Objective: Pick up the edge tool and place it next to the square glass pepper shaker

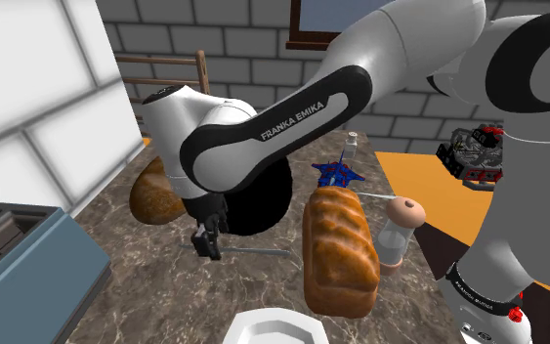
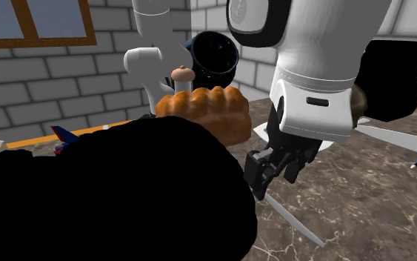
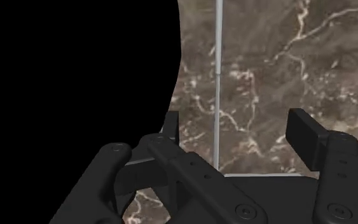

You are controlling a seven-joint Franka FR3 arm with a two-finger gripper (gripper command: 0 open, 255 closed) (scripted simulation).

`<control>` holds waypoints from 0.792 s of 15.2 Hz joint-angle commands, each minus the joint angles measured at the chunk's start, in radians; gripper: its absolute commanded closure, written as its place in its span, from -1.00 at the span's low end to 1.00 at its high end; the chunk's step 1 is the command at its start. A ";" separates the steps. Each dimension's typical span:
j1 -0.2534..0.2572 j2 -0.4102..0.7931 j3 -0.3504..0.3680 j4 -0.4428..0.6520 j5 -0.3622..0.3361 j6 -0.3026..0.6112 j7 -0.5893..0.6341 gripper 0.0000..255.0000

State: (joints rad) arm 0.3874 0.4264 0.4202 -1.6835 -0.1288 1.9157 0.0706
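The knife (image 3: pixel 217 76) stands on its edge on the marble counter (image 1: pixel 146 283), a thin grey strip with one end between the jaws. It sits nearer one finger (image 3: pixel 171 127) than the other and touches neither. The gripper (image 3: pixel 236 124) hangs low over it with the jaws spread, pinching nothing. In the shoulder view the knife (image 1: pixel 258 251) runs from the gripper (image 1: pixel 207 241) out towards a long loaf of bread (image 1: pixel 339 249), whose side is near the blade's far end. In the second exterior view the blade (image 2: pixel 294 220) stretches away from under the gripper (image 2: pixel 272 174) across bare marble.

On the far side of the loaf from the jaws stands a clear shaker with a rounded brown top (image 1: pixel 401 233). Further out from the jaws are a blue toy plane (image 1: pixel 338 174) and a small shaker with a grey cap (image 1: pixel 353 143). I cannot tell which of the two shakers has the square body. A round brown loaf (image 1: pixel 155 191) sits on the other side of the gripper, well apart from the knife. A white bowl (image 1: pixel 277 327) stands on the counter away from the jaws.
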 commanded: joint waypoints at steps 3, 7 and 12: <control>-0.009 0.018 -0.012 -0.008 -0.004 -0.006 -0.006 1.00; -0.009 0.020 -0.013 -0.004 -0.005 -0.008 -0.006 1.00; -0.005 -0.004 -0.004 0.004 0.006 -0.039 0.001 1.00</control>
State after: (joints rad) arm 0.3826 0.4266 0.4150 -1.6842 -0.1252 1.8860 0.0720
